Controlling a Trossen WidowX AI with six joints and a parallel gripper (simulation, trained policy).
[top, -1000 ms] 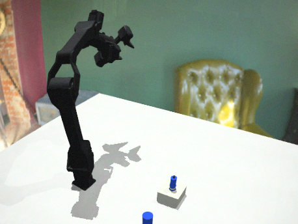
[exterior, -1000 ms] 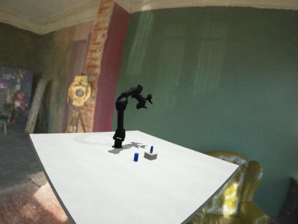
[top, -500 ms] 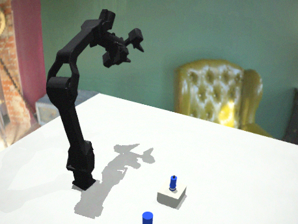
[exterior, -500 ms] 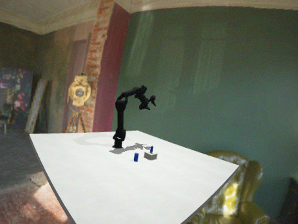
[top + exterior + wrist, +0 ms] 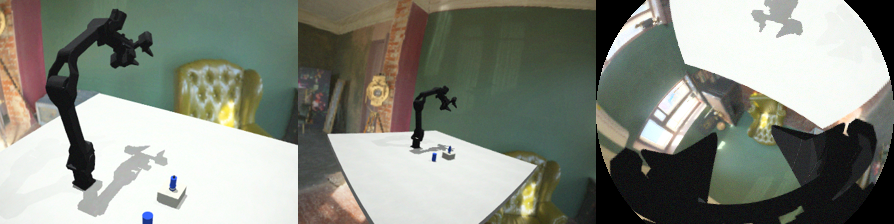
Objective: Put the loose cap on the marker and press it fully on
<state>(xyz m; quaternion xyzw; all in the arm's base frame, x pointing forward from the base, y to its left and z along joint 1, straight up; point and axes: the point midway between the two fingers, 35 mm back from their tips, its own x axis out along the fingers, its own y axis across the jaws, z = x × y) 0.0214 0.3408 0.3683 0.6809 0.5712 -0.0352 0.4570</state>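
Note:
A blue marker stands upright in a pale holder block on the white table. Its blue cap stands loose on the table a little in front and to the left of the block. My gripper is open and empty, held high in the air well above and behind the marker. In the wrist view my two dark fingers, the far table edge and much of the room show; marker and cap are out of that view.
The arm's base stands on the white table left of the block. A yellow armchair stands beyond the table's far edge.

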